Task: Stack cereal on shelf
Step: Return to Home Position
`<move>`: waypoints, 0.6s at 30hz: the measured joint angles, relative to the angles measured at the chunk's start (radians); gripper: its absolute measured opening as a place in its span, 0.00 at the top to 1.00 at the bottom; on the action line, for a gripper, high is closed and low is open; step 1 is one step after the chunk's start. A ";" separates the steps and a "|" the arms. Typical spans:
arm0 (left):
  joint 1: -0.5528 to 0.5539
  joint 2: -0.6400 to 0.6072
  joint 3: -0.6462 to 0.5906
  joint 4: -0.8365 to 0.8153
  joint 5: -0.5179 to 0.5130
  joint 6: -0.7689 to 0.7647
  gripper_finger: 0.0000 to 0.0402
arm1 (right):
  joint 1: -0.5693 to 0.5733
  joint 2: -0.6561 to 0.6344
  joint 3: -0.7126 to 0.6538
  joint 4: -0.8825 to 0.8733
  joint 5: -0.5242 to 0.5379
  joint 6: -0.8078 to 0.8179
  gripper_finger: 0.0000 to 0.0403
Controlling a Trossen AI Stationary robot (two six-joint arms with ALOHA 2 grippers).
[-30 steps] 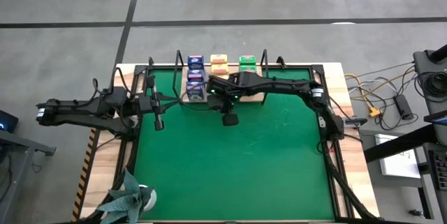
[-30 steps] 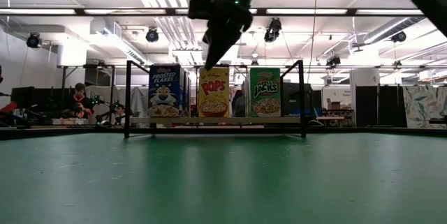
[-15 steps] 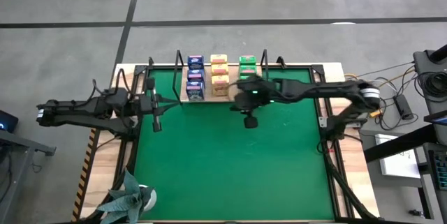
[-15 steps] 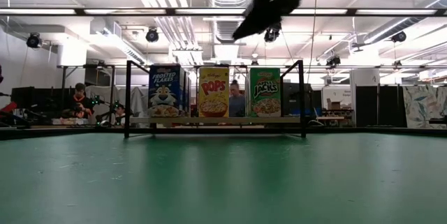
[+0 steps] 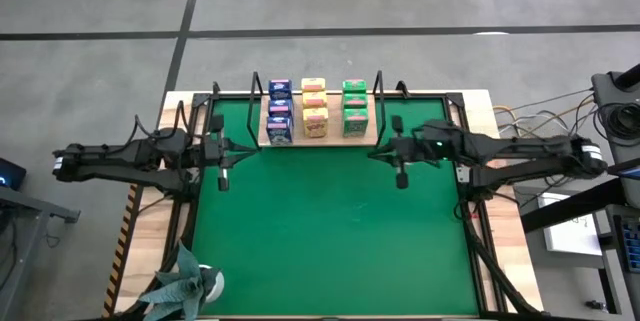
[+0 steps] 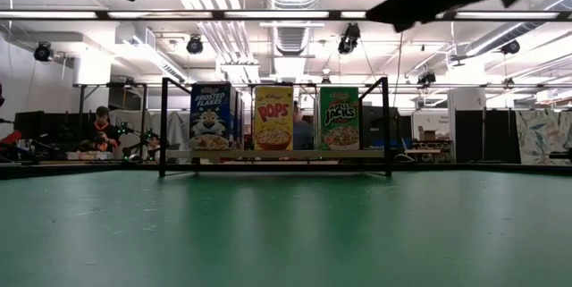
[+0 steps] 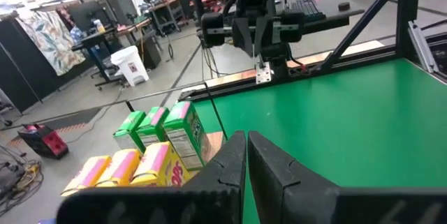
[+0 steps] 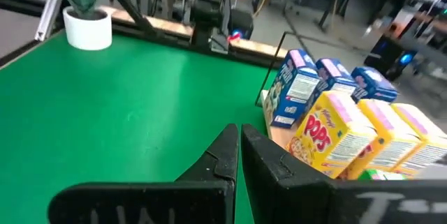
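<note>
Nine small cardboard cereal boxes stand on the flat light wooden shelf [image 5: 298,142] with thin black wire uprights. The shelf lies along the far edge of the green mat [image 5: 330,241], about midway across it. The boxes form three rows running near to far: three blue boxes [image 5: 280,113] on the left, three yellow-orange boxes [image 5: 314,107] in the middle and three green boxes [image 5: 354,107] on the right. The rows stand a little apart from one another.

The left gripper [image 5: 222,173] hangs over the mat's far left part, left of the shelf's left end and apart from it. Its dark fingers are drawn together on nothing. The right gripper [image 5: 401,175] hangs over the mat to the right of the shelf's right end and slightly nearer. Its fingers are likewise pressed together and empty. In the low view both arms sit high, above the box tops.

From the shelf's near edge, open green surface runs to the mat's near edge, between black frame rails at left and right. A potted plant in a white pot [image 5: 185,283] stands at the near left corner.
</note>
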 joint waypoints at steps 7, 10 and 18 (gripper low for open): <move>0.000 -0.048 -0.051 0.004 0.012 0.000 1.00 | 0.000 -0.236 -0.179 0.050 0.000 0.008 0.98; 0.000 -0.078 -0.075 0.010 0.012 0.000 1.00 | 0.000 -0.326 -0.225 0.052 0.000 0.015 0.98; 0.000 -0.215 -0.150 0.037 0.012 -0.007 1.00 | -0.001 -0.529 -0.336 0.047 0.009 0.015 0.98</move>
